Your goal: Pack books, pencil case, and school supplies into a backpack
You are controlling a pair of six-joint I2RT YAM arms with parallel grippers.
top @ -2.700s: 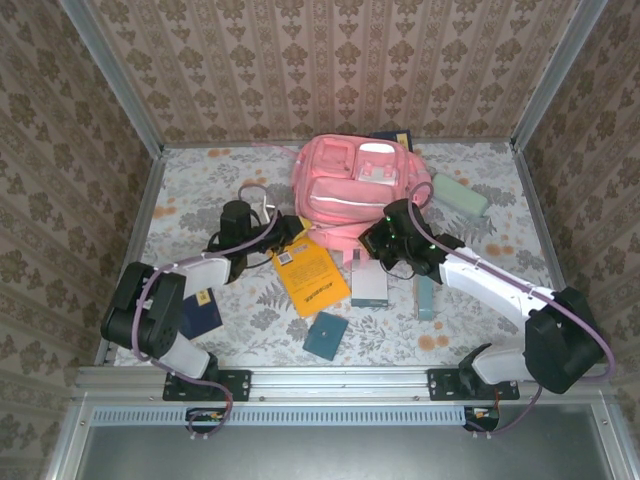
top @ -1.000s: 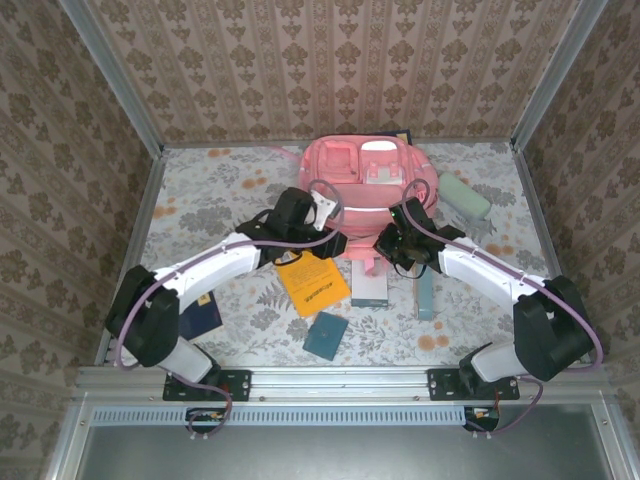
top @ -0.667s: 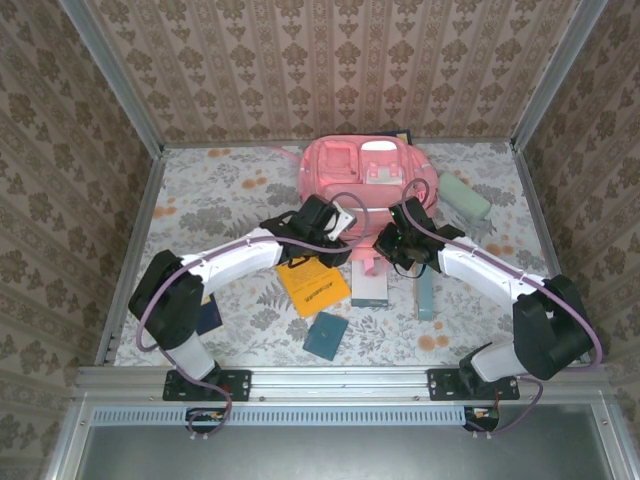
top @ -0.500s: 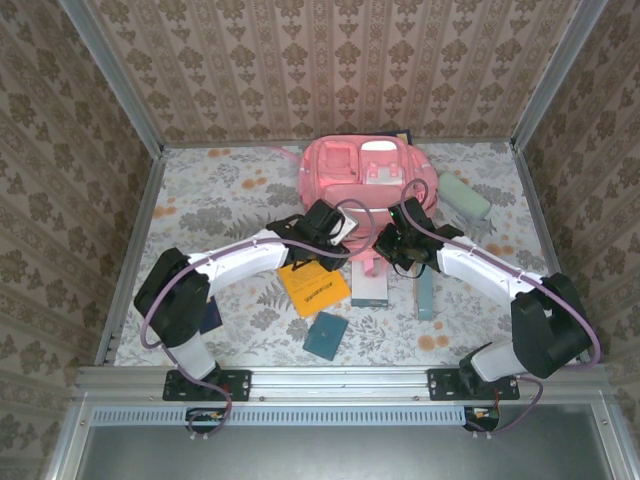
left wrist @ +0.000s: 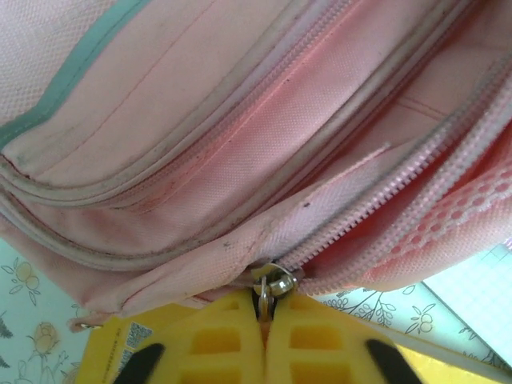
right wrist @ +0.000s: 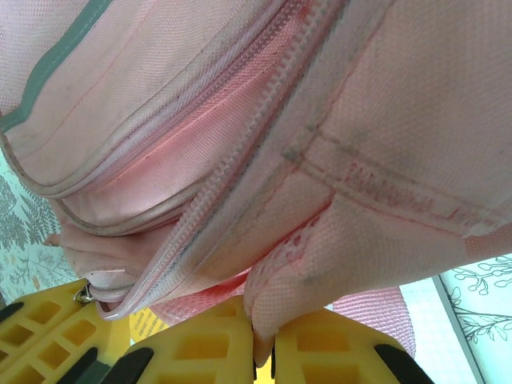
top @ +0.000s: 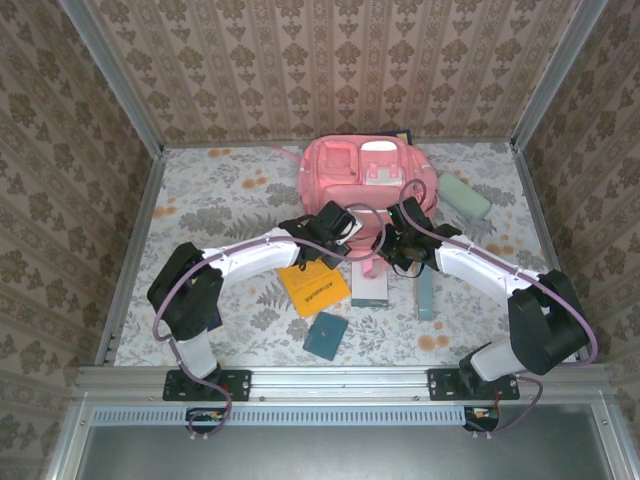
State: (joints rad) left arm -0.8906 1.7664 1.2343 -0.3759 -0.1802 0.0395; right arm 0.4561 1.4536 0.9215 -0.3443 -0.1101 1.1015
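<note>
From above: large pink fabric backpack [top: 362, 178] lying at the far middle of the floral table [top: 215, 190], near edge turned toward the arms. Left gripper [top: 352, 238] and right gripper [top: 392, 247] both down on that near edge, close together. Nothing packed yet, to judge by the spread: bright orange-yellow book [top: 313, 284] and thin grey-white book [top: 370, 288] just in front of the bag, long slim pale-teal box [top: 425, 296] beside the grey-white one, small square dark-teal pad [top: 325, 336] nearer the bases, pale mint-green soft pouch [top: 461, 195] off to the bag's right.

Left wrist: yellow fingers [left wrist: 216, 344] pressed shut on the small metal zipper pull [left wrist: 270, 282], at the low end of a pink zipper line running up and to the right. Teeth beyond the slider apparently parted, though hard to say how far. Corner of the orange-yellow book underneath.

Right wrist: jaws clamped on a fold of pink fabric at the bag's lower seam, just beside the zipper. Left gripper's fingers and the pull visible in the lower-left corner.

Step in hand, by the look of it: unzipping the main compartment, one side pulling, the other bracing. Next: draw the pull along the track, following its curve rather than tugging straight. Keep the cloth taut with the right. Watch for the slider snagging on the loose flap. Then spread the mouth wide enough for the books.
</note>
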